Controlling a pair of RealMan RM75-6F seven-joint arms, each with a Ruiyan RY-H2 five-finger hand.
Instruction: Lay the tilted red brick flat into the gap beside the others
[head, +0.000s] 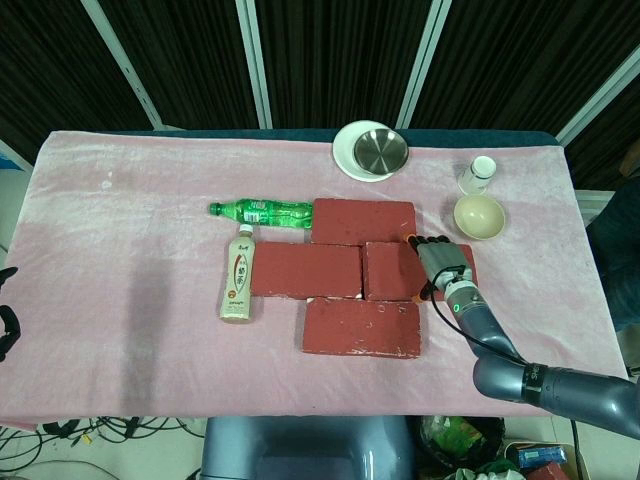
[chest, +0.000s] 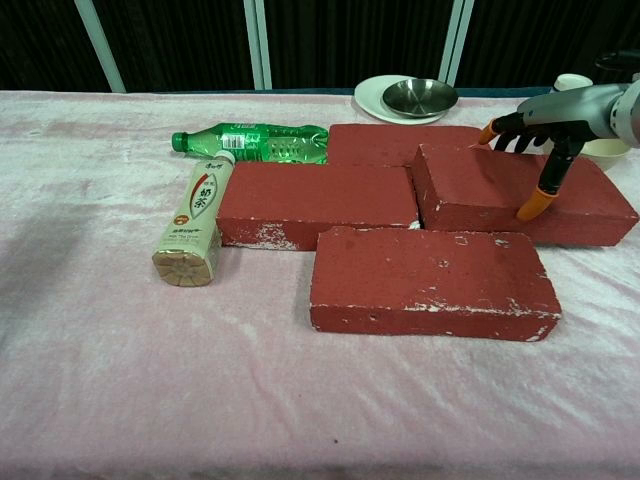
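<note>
The red brick (head: 393, 270) (chest: 485, 185) lies at the right of the middle row, close against the left brick (head: 305, 270) (chest: 315, 200) with a thin gap between them. It looks almost flat, its left end still slightly raised. My right hand (head: 445, 264) (chest: 540, 118) grips it near the middle, fingers over the far edge and thumb tip on the near side face. Another brick (head: 362, 220) (chest: 390, 143) lies behind and a fourth (head: 362, 327) (chest: 430, 282) in front. Only dark fingers of my left hand (head: 5, 325) show at the head view's left edge.
A green bottle (head: 262, 211) (chest: 250, 140) and a milk tea bottle (head: 238, 275) (chest: 192, 225) lie left of the bricks. A plate with a metal bowl (head: 372, 150) (chest: 418, 97) stands behind. A beige bowl (head: 478, 216) and a small cup (head: 482, 172) stand at the right.
</note>
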